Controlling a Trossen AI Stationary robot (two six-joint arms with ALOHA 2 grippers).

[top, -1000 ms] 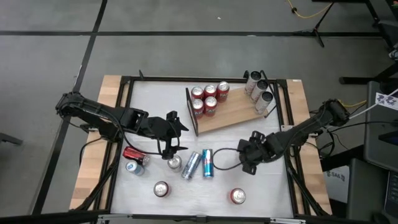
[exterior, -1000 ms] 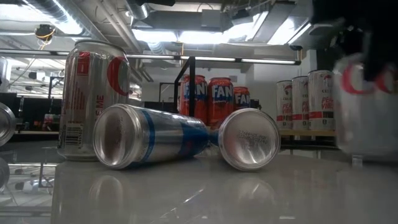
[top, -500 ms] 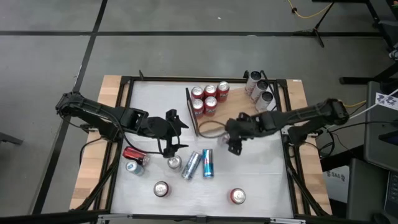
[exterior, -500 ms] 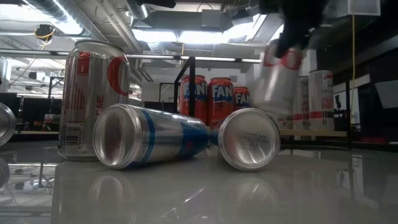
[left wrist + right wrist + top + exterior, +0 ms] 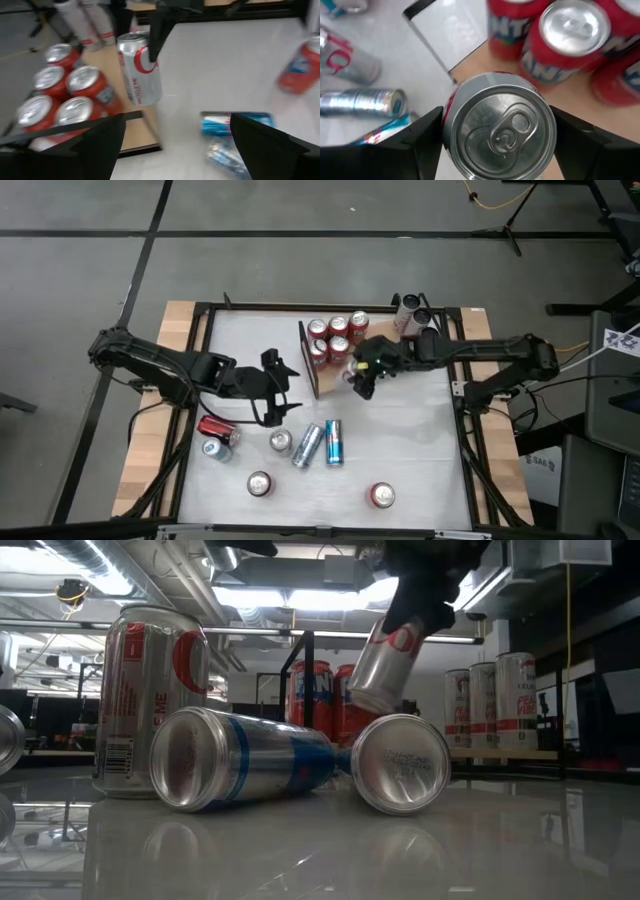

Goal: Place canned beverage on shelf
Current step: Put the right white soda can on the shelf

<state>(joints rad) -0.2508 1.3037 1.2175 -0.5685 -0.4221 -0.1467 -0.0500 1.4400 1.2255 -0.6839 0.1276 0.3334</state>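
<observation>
Above the shelf (image 5: 385, 358), right fingers (image 5: 427, 137) clamp a silver can (image 5: 498, 131).

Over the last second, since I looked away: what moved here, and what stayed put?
The right gripper, fingers shut on a silver-and-red can, carried it from the table's near right up to the shelf, beside the orange cans. The left gripper, empty, stayed high over the upright can. The other cans stayed.
</observation>
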